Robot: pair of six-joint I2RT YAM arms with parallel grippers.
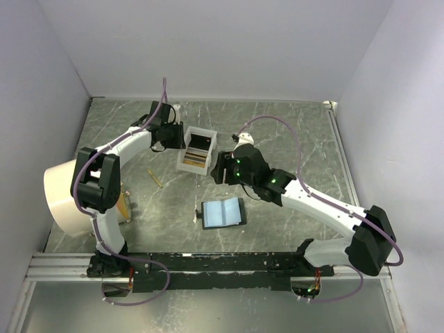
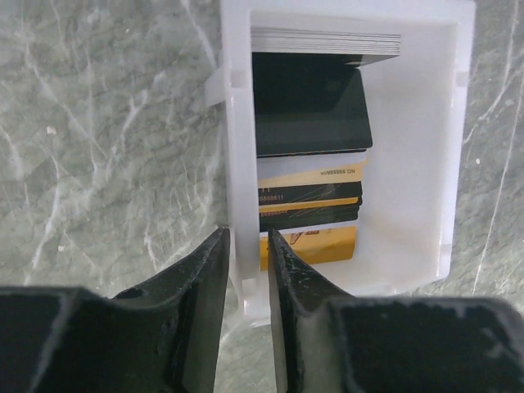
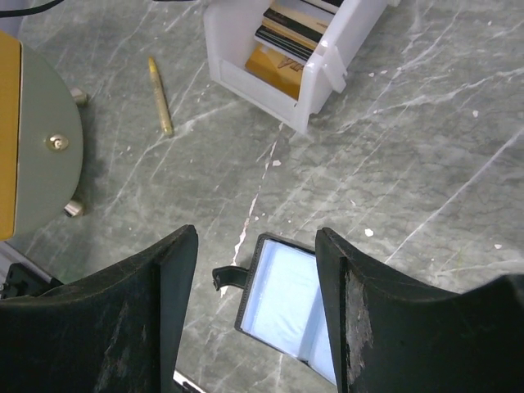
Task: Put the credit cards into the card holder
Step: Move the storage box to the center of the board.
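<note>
the credit cards (image 2: pixel 307 164) stand packed on edge inside a white box (image 2: pixel 239 147) near the far middle of the grey marbled table (image 1: pixel 298 132): dark ones toward one end, gold-tan ones toward the other, with a tight stack of thin edges beyond them. the card holder (image 3: pixel 286 303) lies open on the table nearer the arm bases, well apart from the box, with its pale blue-grey inside facing up. the left gripper (image 2: pixel 247 233) straddles the box's side wall, one finger outside and one inside beside the lowest gold card. the gap between the jaws is narrow, and we cannot tell whether they already pinch the wall. the right gripper (image 3: pixel 258 237) hovers above the holder's edge with its jaws wide apart and nothing between them. we judge the cards light, stiff and slick. they are so thin and closely packed that separating one would be fiddly, and we would pinch a single card by its exposed top edge. the holder looks soft, so it may slide or fold when a card is pushed into a pocket. one gold card carries a line like "no" followed by repeated eights, and the others show digits too small to read. we can read no brand.
</note>
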